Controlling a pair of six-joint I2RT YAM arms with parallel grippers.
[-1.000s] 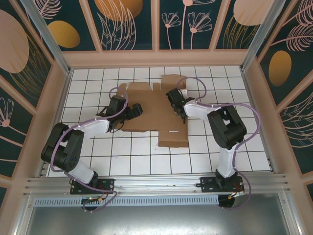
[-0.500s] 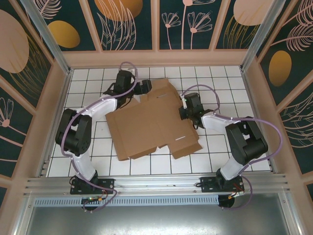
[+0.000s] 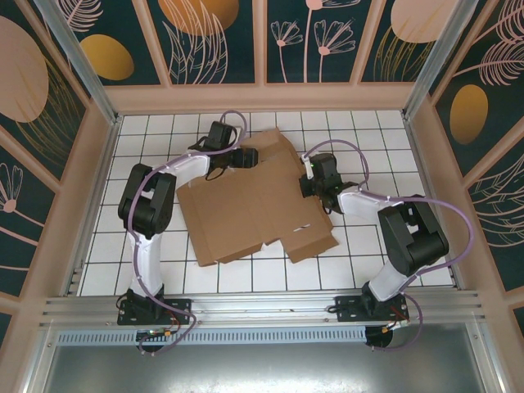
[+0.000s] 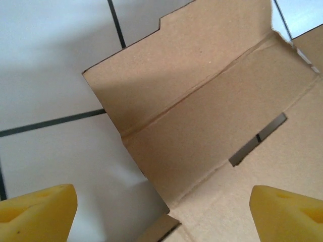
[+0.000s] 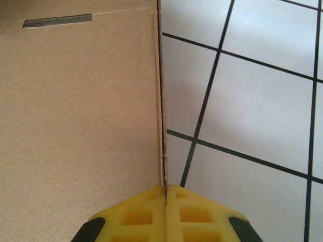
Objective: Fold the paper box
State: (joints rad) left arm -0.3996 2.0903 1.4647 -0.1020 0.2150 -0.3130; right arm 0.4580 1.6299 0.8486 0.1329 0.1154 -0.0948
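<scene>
Since a moment ago my left end effector (image 3: pixel 238 155) has swung in toward the paper box (image 3: pixel 254 209), pads spread, with the creased flap (image 4: pixel 166 65) just ahead of it, ready for folding. Meanwhile my right end effector (image 3: pixel 310 183) pinches the sheet's edge, which I reckon anchors it on the tabletop (image 3: pixel 368 139).

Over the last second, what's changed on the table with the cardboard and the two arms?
The paper box turned counterclockwise and slid slightly nearer the table's front edge. The left gripper left the box's left side and reached to its far flap, jaws open. The right gripper turned with the box, staying shut on its right edge.
</scene>
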